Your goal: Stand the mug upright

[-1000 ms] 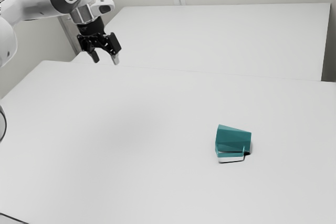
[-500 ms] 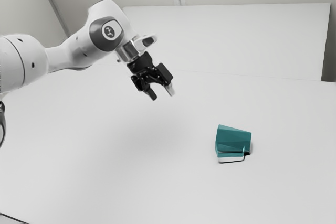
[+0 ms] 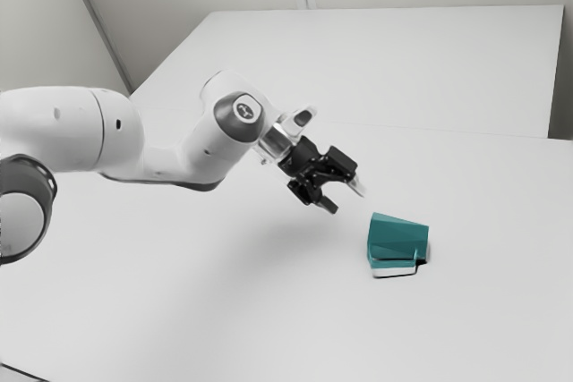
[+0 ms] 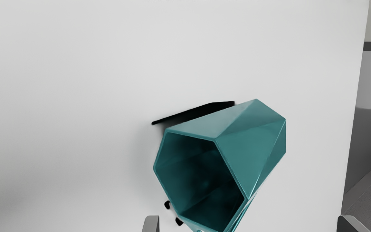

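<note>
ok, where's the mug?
The mug lies on its side on the table, just past the open gripper toward the exterior view's right, not touching.

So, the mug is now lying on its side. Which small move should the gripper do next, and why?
Probably ease the gripper down toward the mug, leaving it open. In the exterior view it hangs above the table, short of the mug; the mug's mouth faces the hand, so a rim grasp looks possible.
</note>
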`<act>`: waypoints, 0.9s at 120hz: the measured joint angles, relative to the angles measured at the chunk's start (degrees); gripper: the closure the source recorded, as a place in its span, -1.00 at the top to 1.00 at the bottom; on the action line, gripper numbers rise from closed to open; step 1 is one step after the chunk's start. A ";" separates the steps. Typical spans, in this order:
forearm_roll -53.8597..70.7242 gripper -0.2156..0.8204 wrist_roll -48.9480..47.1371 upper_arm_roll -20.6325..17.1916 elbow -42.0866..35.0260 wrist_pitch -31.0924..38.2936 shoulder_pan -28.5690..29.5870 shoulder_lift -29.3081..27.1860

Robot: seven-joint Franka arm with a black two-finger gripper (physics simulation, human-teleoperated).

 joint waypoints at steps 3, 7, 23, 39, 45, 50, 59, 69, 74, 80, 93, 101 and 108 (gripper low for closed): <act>-1.10 0.58 0.26 -0.64 -0.25 0.66 0.13 0.46; -2.59 0.58 0.60 -1.38 -0.88 1.57 0.17 0.83; -6.94 0.58 1.84 -2.77 -1.29 4.51 -0.60 2.57; -11.81 0.58 3.54 -3.99 -1.26 6.46 -0.80 4.53; -13.07 0.58 4.09 -4.28 -1.34 6.94 -0.78 4.81; -14.22 0.58 4.52 -4.72 -1.37 7.27 -0.80 5.08; -16.20 0.58 5.23 -5.32 -1.37 7.70 -0.83 5.70; -18.38 0.58 5.94 -5.87 -1.36 8.02 -0.81 6.43; -19.17 0.51 6.26 -6.06 -1.38 8.14 -0.81 6.56; -19.79 0.25 6.62 -6.20 -1.33 8.26 -0.81 6.61; -20.10 -0.30 7.32 -6.33 -1.07 8.33 -0.75 6.41; -20.16 -0.51 7.71 -6.34 -0.89 8.16 -0.73 6.25; -20.17 -0.63 8.01 -6.39 -0.83 8.04 -0.78 6.16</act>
